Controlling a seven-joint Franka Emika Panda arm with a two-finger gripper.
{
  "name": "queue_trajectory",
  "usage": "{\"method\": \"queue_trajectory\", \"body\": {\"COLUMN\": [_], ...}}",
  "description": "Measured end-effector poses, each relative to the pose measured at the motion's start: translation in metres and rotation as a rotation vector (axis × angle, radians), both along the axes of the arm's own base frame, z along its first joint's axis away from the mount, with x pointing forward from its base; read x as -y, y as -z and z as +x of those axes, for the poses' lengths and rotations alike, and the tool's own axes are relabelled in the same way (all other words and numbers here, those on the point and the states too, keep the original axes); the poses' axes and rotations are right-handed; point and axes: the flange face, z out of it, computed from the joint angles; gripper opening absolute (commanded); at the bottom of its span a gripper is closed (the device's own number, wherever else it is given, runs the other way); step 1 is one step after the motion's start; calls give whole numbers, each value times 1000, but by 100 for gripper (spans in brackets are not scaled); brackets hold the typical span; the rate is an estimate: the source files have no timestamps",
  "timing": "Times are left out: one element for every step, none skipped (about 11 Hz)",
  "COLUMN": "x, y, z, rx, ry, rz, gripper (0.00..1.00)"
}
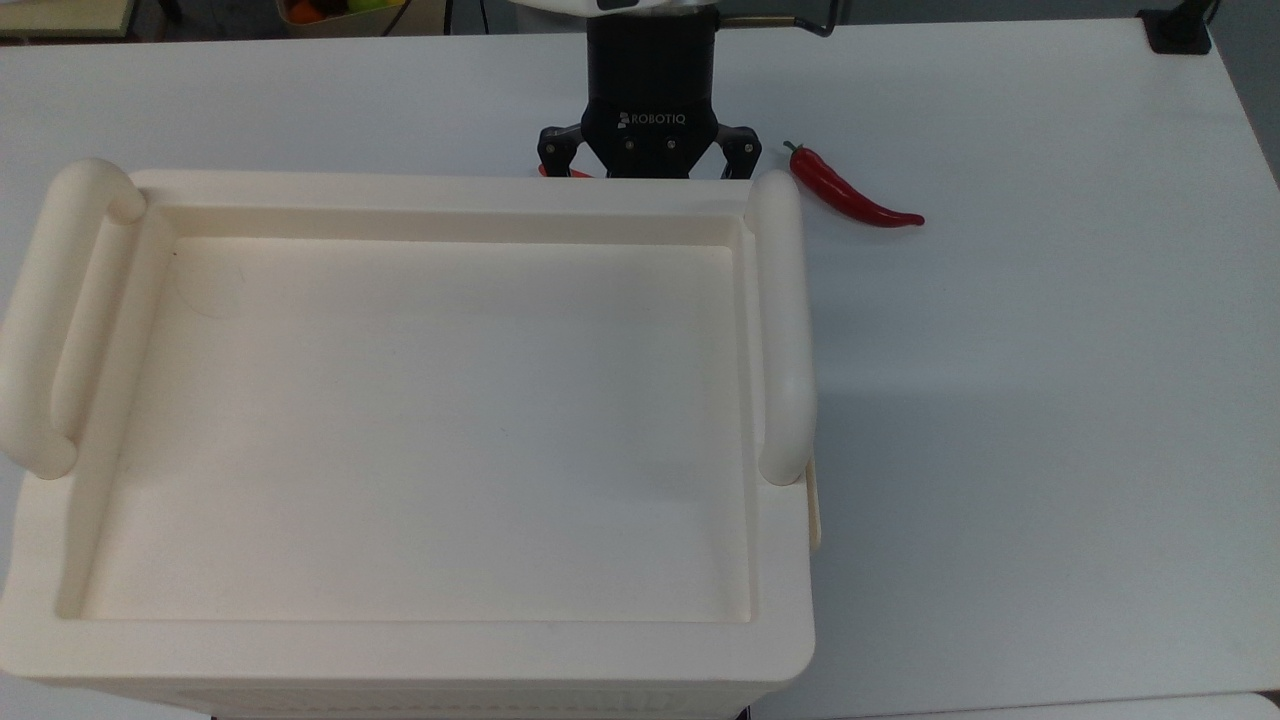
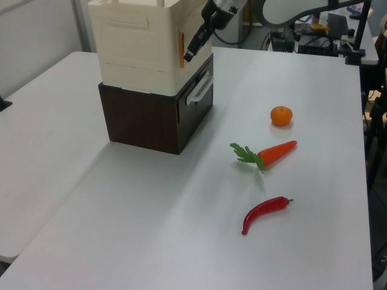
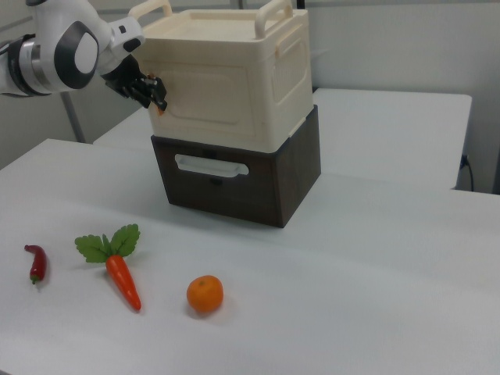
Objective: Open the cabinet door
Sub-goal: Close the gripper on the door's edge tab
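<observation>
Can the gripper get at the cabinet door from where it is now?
Probably yes. The gripper is already at the edge of the cabinet door, beside a small orange tab, with nothing between them. The carrot and orange lie well away on the table.

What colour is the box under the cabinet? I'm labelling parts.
Dark brown box, clearest in the right view.

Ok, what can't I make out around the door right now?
- Right view: the gripper is at the door edge on the right view's left, too small to tell whether it touches.
- Left view: the door is nearly edge-on, so any gap cannot be read.
- Top view: the cabinet rim hides the door and the gripper's tip.
- Top view: a red bit is cut off by that rim and cannot be identified.
</observation>
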Motion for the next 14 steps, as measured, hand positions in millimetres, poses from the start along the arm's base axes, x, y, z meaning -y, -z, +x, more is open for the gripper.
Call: {"method": "queue_trajectory", "body": {"x": [0,0,0,0,-1,-1,-2,-2,-2,-2,-2,-2,-3,-6], "y": [0,1,3,5,7,6,5,4,4,4,4,4,4,4], "z": [0,0,1,2,2,3,3,3,3,3,3,3,3,2], "rx": [-1,-2,-5,-7,-6,4,13,16,16,16,17,19,22,23], "ry": [18,23,25,25,27,25,23,23,22,22,22,20,17,9], "rz": [12,16,16,9,-1,-3,-3,-2,-2,-2,-4,-14,-24,-30], "gripper": [49,45,45,45,45,45,45,46,46,52,52,51,45,38]}}
